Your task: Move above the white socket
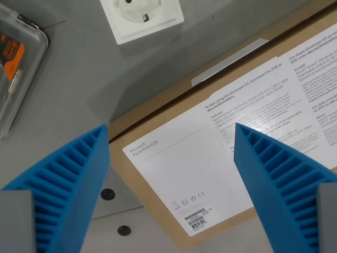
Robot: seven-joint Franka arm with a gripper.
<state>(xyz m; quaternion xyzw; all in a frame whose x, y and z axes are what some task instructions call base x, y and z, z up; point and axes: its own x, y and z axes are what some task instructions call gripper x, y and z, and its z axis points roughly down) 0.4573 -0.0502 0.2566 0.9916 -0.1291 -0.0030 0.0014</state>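
Note:
The white socket lies at the top edge of the wrist view, left of centre, partly cut off by the frame, resting on the grey table. My gripper is open, its two blue ribbed fingers rising from the bottom corners with nothing between them. It hangs over a brown cardboard box, well below the socket in the picture.
A brown cardboard box with a white printed label fills the centre and the wrist view's right. A clear plastic case with orange contents sits at the left edge. Two dark holes show in the grey table.

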